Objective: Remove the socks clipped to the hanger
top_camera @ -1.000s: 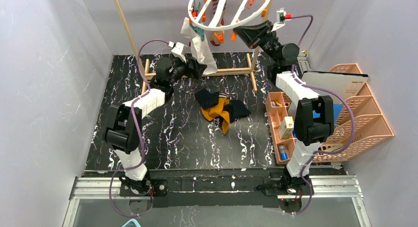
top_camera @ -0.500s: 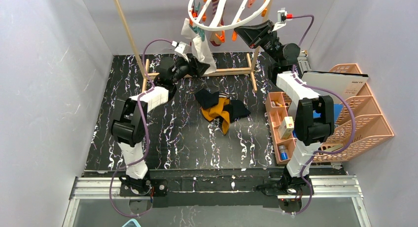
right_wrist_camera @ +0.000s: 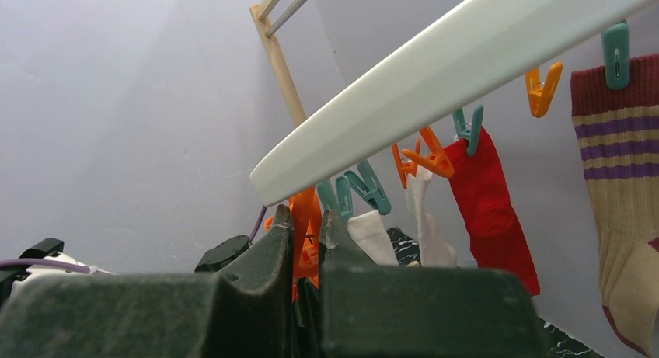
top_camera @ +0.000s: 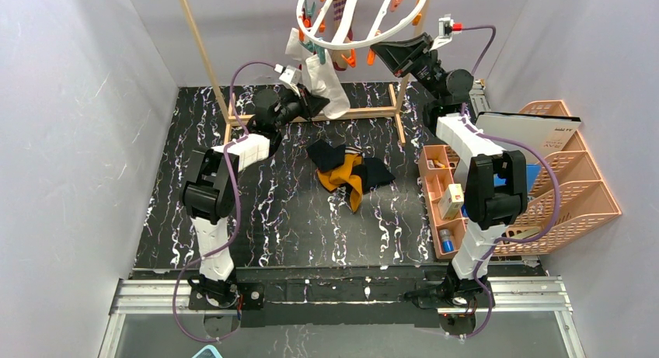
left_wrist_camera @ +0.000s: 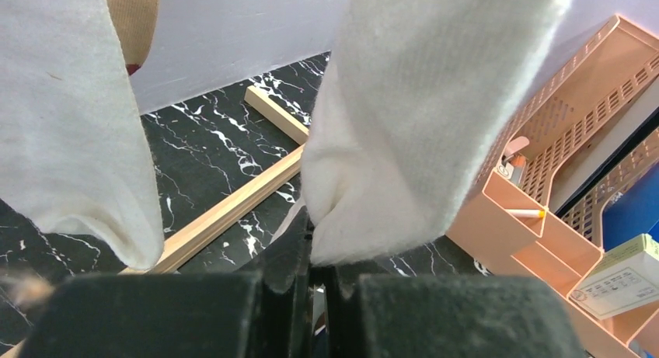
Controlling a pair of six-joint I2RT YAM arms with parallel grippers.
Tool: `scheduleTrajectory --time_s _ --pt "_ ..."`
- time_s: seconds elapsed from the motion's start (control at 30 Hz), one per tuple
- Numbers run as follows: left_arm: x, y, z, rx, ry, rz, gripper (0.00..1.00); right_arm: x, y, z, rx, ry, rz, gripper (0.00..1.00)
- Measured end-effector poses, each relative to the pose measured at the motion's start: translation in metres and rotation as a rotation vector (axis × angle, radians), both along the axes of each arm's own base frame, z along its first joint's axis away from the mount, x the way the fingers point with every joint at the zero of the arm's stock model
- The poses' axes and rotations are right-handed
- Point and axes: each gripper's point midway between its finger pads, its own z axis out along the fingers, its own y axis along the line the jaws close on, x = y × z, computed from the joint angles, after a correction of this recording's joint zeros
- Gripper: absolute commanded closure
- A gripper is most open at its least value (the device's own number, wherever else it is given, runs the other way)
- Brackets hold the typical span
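Note:
The white ring hanger (top_camera: pixel 342 41) hangs at the top with orange and teal clothespins. A white sock (top_camera: pixel 325 82) dangles from its left side, and my left gripper (top_camera: pixel 311 103) is shut on the sock's lower end. The left wrist view shows that sock (left_wrist_camera: pixel 420 125) pinched between my left gripper's (left_wrist_camera: pixel 315 257) jaws, with a second white sock (left_wrist_camera: pixel 70 140) to the left. My right gripper (right_wrist_camera: pixel 305 214) is shut on an orange clothespin (right_wrist_camera: pixel 307 199) under the ring (right_wrist_camera: pixel 435 86). A red sock (right_wrist_camera: pixel 489 210) and a striped sock (right_wrist_camera: pixel 614 179) still hang clipped. Mustard and black socks (top_camera: pixel 347 172) lie piled on the table.
A light wooden frame (top_camera: pixel 373 109) lies across the far end of the table, with a slanted pole (top_camera: pixel 203 55) rising at the left. A peach organiser basket (top_camera: pixel 575 195) and a compartment tray (top_camera: pixel 435 203) stand along the right edge.
My left arm reached further toward the hanging white sock and its jaws closed on the sock's lower end. The right arm stayed in place, shut on the clothespin.

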Motion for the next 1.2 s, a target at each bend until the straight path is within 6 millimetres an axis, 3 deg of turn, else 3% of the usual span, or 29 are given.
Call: scheduleTrajectory --time_s 0.13,0.3,0.37,0.53,0.67,0.8,0.9,1.03,1.2 --pt "-0.001 0.0 -0.001 0.004 -0.007 -0.002 1.0 0.001 -0.002 0.0 0.001 0.001 -0.004 0.95" --pt "-0.016 0.007 -0.013 0.033 0.013 0.006 1.0 0.002 -0.004 0.0 0.009 0.016 0.003 0.57" --pt "-0.021 0.01 -0.011 0.041 0.009 0.01 1.0 0.002 -0.006 0.0 0.014 0.025 0.004 0.48" --pt "-0.038 0.015 0.009 0.046 -0.022 0.02 1.0 0.005 -0.013 0.0 0.024 0.036 -0.001 0.35" --pt "-0.055 0.013 0.029 0.056 -0.065 0.015 1.0 0.005 -0.015 -0.01 0.025 0.052 0.0 0.32" --pt "-0.069 0.007 0.036 0.092 -0.081 0.007 1.0 0.005 -0.014 -0.037 0.023 0.118 0.013 0.3" --pt "-0.079 0.0 0.035 0.132 -0.084 -0.007 1.0 0.001 -0.012 -0.05 0.028 0.154 0.045 0.3" --pt "-0.091 -0.009 0.029 0.172 -0.069 -0.036 1.0 -0.003 -0.01 -0.052 0.055 0.144 0.099 0.29" --pt "-0.108 -0.017 0.017 0.209 -0.04 -0.068 1.0 0.006 -0.001 -0.071 0.086 0.194 0.161 0.28"
